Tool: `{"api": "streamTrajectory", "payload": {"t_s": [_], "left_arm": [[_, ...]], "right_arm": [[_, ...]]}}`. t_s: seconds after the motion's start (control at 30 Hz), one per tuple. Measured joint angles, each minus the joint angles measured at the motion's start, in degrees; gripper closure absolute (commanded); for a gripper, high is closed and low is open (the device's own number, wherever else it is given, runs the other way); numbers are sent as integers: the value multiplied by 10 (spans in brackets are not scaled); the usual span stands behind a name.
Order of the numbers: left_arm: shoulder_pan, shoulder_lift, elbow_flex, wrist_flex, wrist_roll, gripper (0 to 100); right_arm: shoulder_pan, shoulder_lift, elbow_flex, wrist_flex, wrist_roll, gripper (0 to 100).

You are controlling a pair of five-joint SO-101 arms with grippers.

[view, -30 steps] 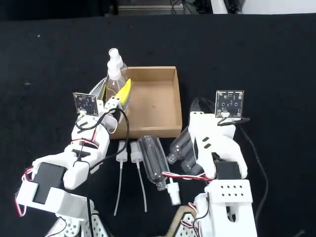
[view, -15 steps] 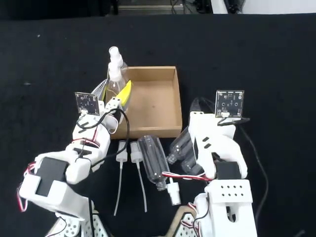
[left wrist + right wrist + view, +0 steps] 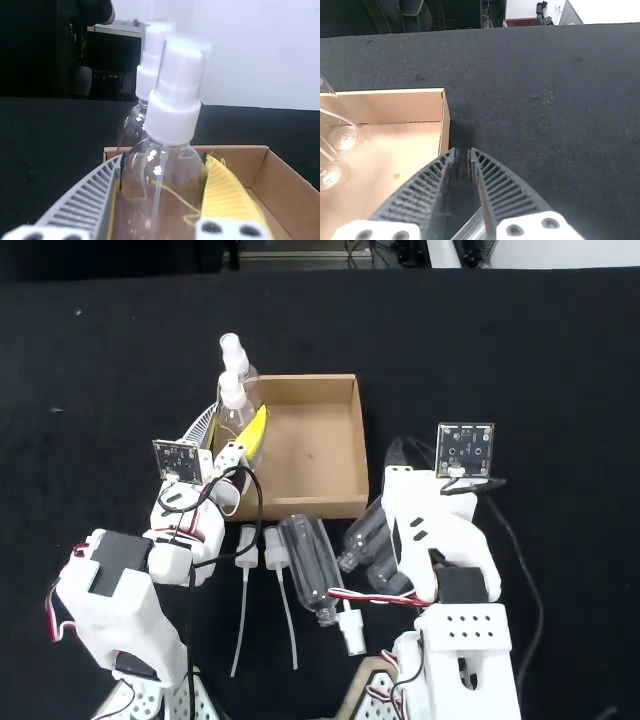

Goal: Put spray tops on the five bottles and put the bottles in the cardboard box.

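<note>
Left hand (image 3: pixel 162 162) clamped on capped bottle (image 3: pixel 233 400), held upright at left wall of box (image 3: pixel 310 455). Judged a placing grip, release pending. Second capped bottle (image 3: pixel 232 352) stands just behind it, same wall. Box contents: those two bottles. Right hand (image 3: pixel 461 152) fingers nearly together, gripping nothing, sits beside box right wall. On tabletop (image 3: pixel 500 360): uncapped bottles (image 3: pixel 308 560) lie near box front, loose spray tops (image 3: pixel 247 540) beside them. Capping of remainder outstanding.

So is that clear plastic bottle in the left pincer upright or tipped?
Upright: the clear plastic bottle has its white spray top pointing up, clamped in the left pincer.
</note>
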Motion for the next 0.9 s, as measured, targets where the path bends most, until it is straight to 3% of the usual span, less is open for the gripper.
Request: {"api": "streamTrajectory", "payload": {"t_s": [0.27,0.47,0.9], "left_arm": [[0,0,0,0,0,965],[0,0,0,0,0,814],[-1,0,0,0,0,803]], "right_arm": [[0,0,0,0,0,970],[0,0,0,0,0,970],[0,0,0,0,0,970]]}}
